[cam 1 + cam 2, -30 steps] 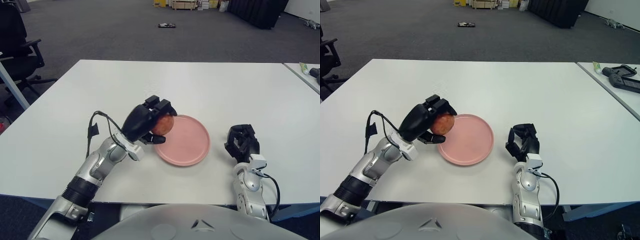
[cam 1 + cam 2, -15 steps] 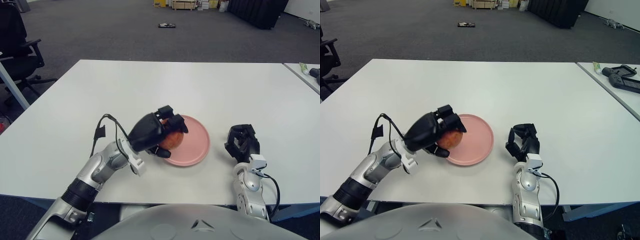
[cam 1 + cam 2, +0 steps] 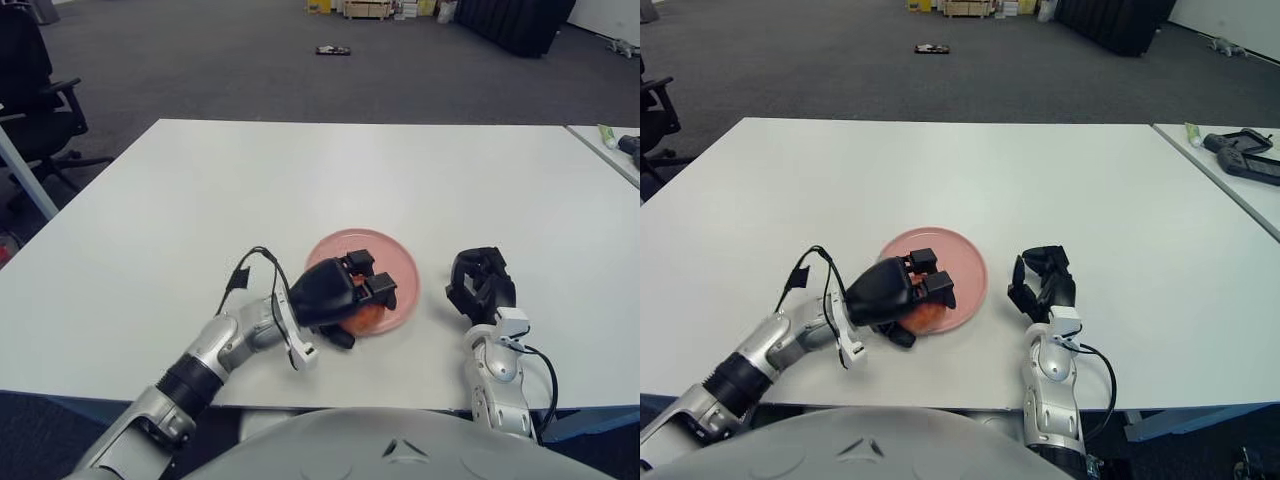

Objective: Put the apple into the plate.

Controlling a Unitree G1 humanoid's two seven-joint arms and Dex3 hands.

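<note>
One left hand (image 3: 345,293) is curled around one apple (image 3: 366,314), which sits at the near edge of one pink plate (image 3: 385,253) on the table (image 3: 300,180). One right hand (image 3: 478,285), fingers curled and holding nothing, shows right of the plate.

— What do the arms look like?
— The left forearm (image 3: 225,347) is a silver-grey metal tube with a ribbed black collar nearer the elbow. The right forearm (image 3: 492,375) is shorter in view, silver too, with rounded housings.
— And the ends?
— The left robot hand (image 3: 345,295) is black, blocky, three-fingered, with a smooth dark shell over the back. The right robot hand (image 3: 478,285) is the same black build, and a small white block sits at its wrist.
— Any wiring?
— A thin black cable (image 3: 252,272) loops above the left wrist, ending in a small black plug. Another black cable (image 3: 541,375) curves along the right forearm.
— Anything of the torso?
— A pale grey rounded chest shell (image 3: 400,445) fills the bottom edge, with a small dark triangular marking.
</note>
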